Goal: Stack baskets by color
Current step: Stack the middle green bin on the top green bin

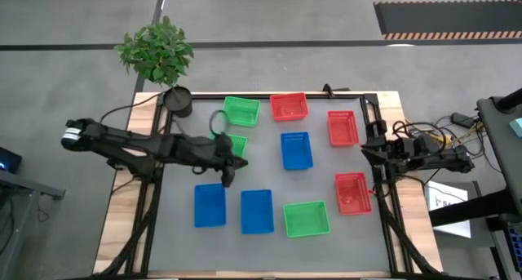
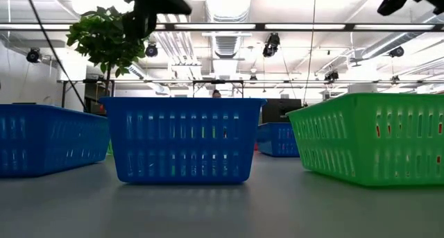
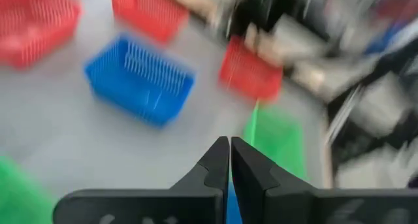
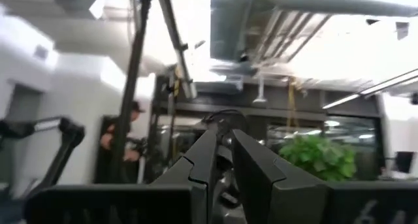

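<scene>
Table (image 1: 371,255) with grey mat; wooden edges show at both sides. Nine baskets on it, none stacked.

Left arm (image 1: 130,145) reaches in from the left edge across the mat. Right arm (image 1: 424,156) sits at the right edge, over the frame rail, clear of the baskets.

Potted plant (image 1: 157,51) at the far left corner, in a round black pot (image 1: 178,101).

Baskets, high view:
- Green: one at the near edge, right of centre (image 1: 307,219); one at the far side (image 1: 241,111); one mid-left, mostly hidden under the left arm (image 1: 236,143).
- Blue: two side by side at the near left (image 1: 210,205) and (image 1: 257,211); one in the centre (image 1: 296,150).
- Red: one at the far side, just beside the far green (image 1: 289,107); one far right (image 1: 342,127); one near right (image 1: 352,193), close to the right arm.

Left gripper (image 1: 227,179) is raised high above the table, beyond the near-left blue baskets — fingers pressed together, holding nothing. In the left wrist view its fingers (image 3: 212,166) meet tip to tip.

Right gripper (image 1: 366,152) is between the two right-hand red baskets, raised and pointing into the room. Right wrist view shows its fingers (image 4: 204,160) with only a narrow gap — nothing between them.
</scene>
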Robot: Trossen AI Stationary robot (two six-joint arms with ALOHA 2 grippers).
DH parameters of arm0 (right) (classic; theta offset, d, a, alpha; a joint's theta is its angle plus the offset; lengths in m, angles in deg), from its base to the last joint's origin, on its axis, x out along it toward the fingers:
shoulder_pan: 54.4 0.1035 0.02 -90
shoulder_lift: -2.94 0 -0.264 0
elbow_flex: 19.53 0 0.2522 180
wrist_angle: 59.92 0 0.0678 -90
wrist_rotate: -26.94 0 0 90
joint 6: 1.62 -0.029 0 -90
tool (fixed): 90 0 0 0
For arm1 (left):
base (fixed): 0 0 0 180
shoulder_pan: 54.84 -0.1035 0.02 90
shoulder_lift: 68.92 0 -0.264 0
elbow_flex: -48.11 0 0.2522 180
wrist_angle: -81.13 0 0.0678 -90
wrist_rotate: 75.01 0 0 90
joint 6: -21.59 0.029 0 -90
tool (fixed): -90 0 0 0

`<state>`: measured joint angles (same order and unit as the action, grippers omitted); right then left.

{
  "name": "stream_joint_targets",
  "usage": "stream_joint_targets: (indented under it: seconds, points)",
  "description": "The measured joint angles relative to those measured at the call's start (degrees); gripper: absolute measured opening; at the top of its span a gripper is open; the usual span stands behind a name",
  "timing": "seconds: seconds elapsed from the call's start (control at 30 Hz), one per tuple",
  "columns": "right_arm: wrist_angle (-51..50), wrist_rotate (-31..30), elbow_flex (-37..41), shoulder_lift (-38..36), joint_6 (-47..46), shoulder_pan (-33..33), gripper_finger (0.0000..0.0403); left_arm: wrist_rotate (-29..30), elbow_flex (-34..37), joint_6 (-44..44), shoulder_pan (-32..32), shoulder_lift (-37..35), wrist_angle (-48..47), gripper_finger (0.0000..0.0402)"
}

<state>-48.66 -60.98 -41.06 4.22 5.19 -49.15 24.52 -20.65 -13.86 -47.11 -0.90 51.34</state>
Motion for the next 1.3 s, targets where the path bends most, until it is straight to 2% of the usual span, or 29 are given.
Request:
stream_joint_targets:
  seconds: [0.1,0.2,0.37,0.47,0.67,1.03,1.17,1.3]
  points:
    - [-5.43,1.07,-2.1,0.02,-0.17,0.0,0.0043,-2.88,-7.13,0.73,0.0,4.56,-15.57,0.0]
    - [-8.52,1.19,-3.36,0.02,-0.15,0.0,0.0043,-4.74,-12.75,5.91,0.02,9.51,-29.29,0.0]
    - [-11.49,1.17,-4.05,0.02,0.76,-0.02,0.0043,-4.0,-17.83,19.99,-0.07,16.6,-42.39,0.0]
    - [-11.78,1.18,-3.92,0.02,0.79,0.0,0.0043,-3.41,-18.19,25.0,-0.46,20.01,-44.19,0.0]
    - [-13.16,0.95,-3.85,0.02,1.41,0.0,0.0043,-3.13,-17.79,27.84,-0.61,23.33,-45.03,0.0]
    - [-15.34,0.88,-3.83,0.02,1.09,-0.02,0.0043,-3.06,-18.22,26.99,-0.8,21.44,-45.55,0.0001]
    - [-15.41,0.91,-3.83,0.02,0.55,-0.02,0.0043,-3.13,-18.49,26.83,-0.87,21.23,-45.51,0.0029]
    - [-15.91,0.89,-3.8,0.02,-0.22,-0.02,0.0043,-1.8,-18.58,27.37,-0.87,21.21,-45.46,0.0088]
